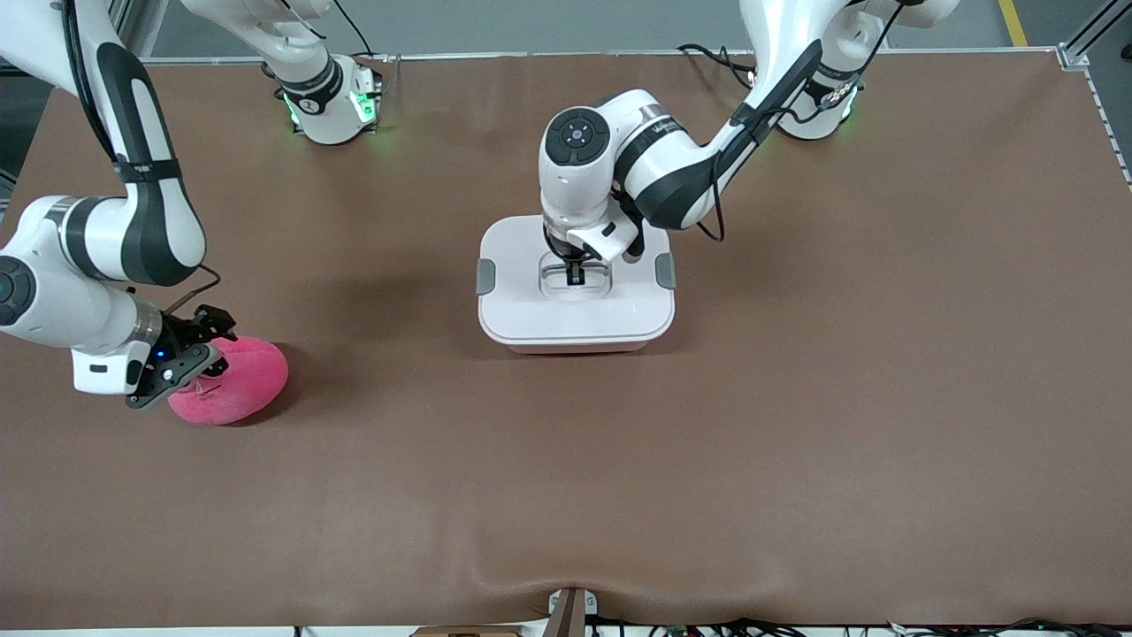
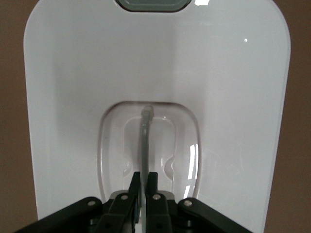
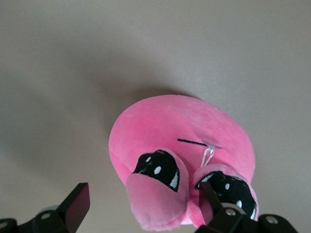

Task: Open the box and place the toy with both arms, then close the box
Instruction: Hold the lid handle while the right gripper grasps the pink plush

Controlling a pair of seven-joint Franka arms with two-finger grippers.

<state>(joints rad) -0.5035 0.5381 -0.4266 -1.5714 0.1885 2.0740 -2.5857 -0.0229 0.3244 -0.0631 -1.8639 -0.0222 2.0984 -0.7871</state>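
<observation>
Pale pink plastic box (image 1: 577,341) with its white lid sits at frame centre, directly under my left gripper (image 1: 575,273), pinched on the lid's thin handle bar, while my spread right gripper (image 1: 181,354) straddles the pink plush toy (image 1: 237,385) at lower left.

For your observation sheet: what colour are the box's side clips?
Grey; the clips on the box show best in the front view.

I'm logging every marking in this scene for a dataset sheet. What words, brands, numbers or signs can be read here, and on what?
Left arm: small dark lettering on its white forearm, too blurred to read.
Right arm: dark band near its base bears small marks, too small to read.
Box: none seen.
Toy: none; a small clear tag loop carries no readable label.
Table: none.
</observation>
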